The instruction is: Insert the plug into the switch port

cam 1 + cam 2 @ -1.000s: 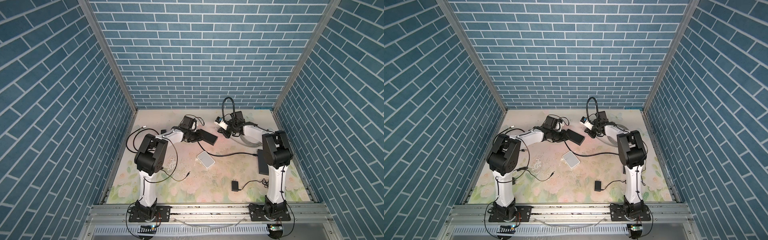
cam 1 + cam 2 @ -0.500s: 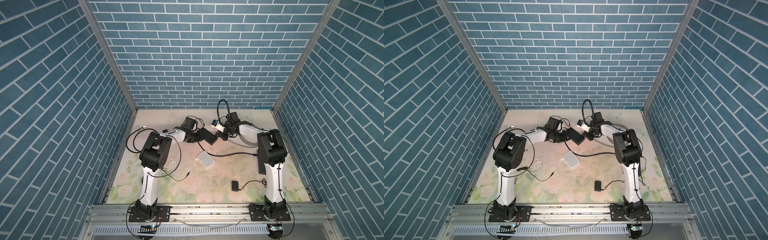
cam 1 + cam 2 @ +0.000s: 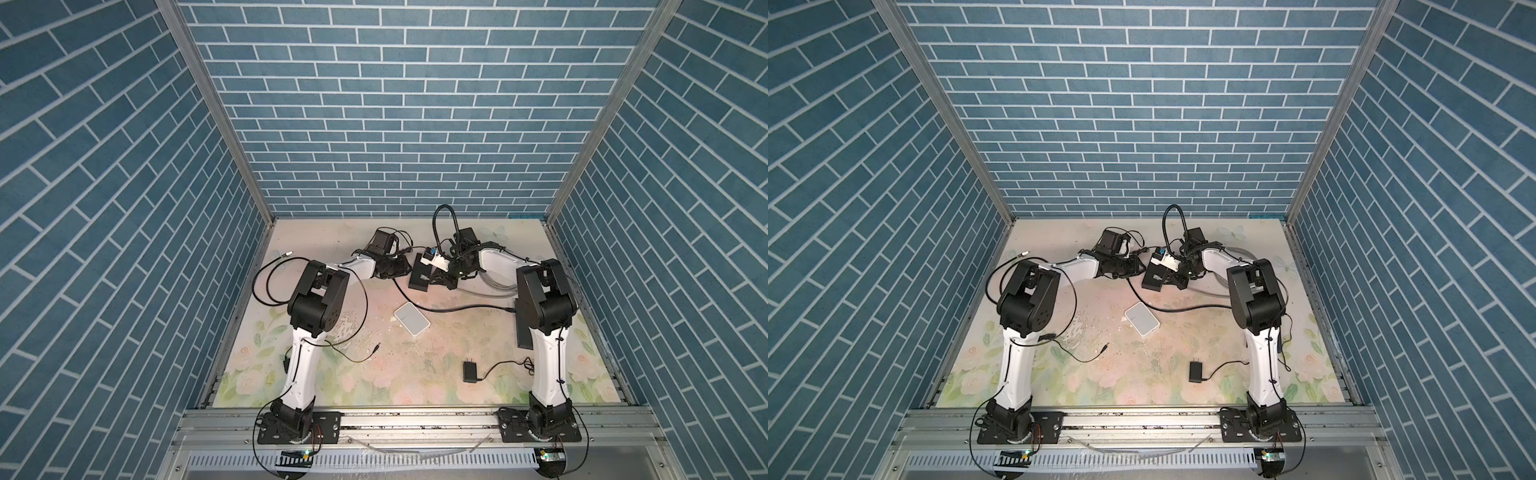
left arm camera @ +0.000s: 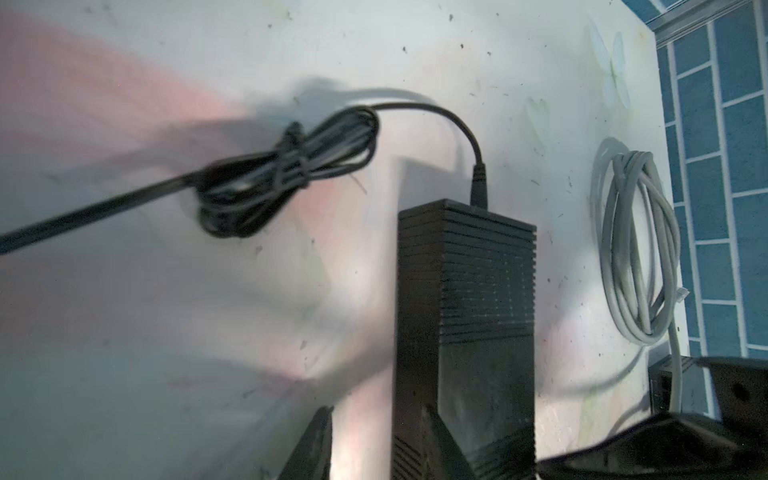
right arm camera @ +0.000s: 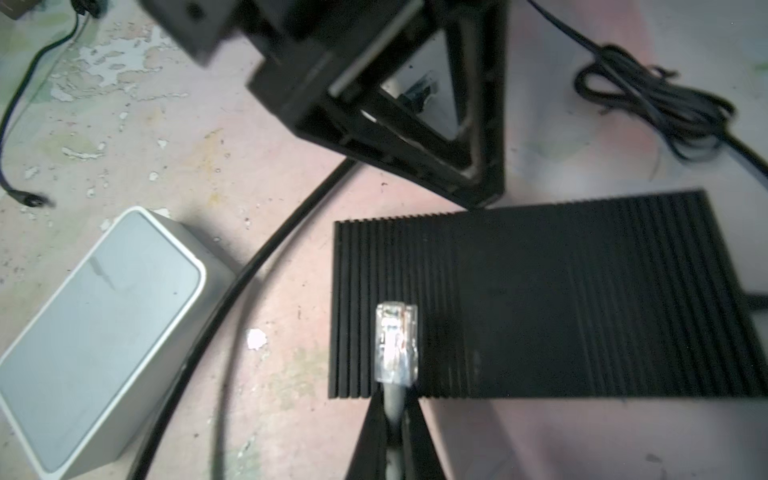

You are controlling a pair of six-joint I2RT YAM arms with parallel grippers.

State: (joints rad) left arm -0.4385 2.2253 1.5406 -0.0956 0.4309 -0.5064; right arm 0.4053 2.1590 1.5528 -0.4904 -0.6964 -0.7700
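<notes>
The switch (image 3: 419,277) (image 3: 1153,279) is a black ribbed box, tilted, near the back of the mat between both arms. A clear plug (image 5: 396,343) on a grey cable sticks out of my right gripper (image 5: 395,401) (image 3: 440,279), which is shut on the cable just behind it. The plug hovers over the switch's broad ribbed face (image 5: 540,299); no port shows. My left gripper (image 4: 376,411) (image 3: 401,268) has its jaws apart. One finger overlaps the switch (image 4: 486,291) and bare mat shows beside the other. Its tip meets the switch's long edge in the right wrist view.
A white box (image 3: 411,318) (image 5: 104,332) lies mid-mat, with a thick black cable (image 3: 457,308) (image 5: 249,266) running past it. A grey cable coil (image 4: 636,249) sits right of the switch and a bundled black cord (image 4: 291,166) behind it. A black power adapter (image 3: 470,370) lies near the front.
The left arm swung inward and the switch turned from lying slantwise to a more upright tilt. The right gripper carried the plug left and nearer, up to the switch.
</notes>
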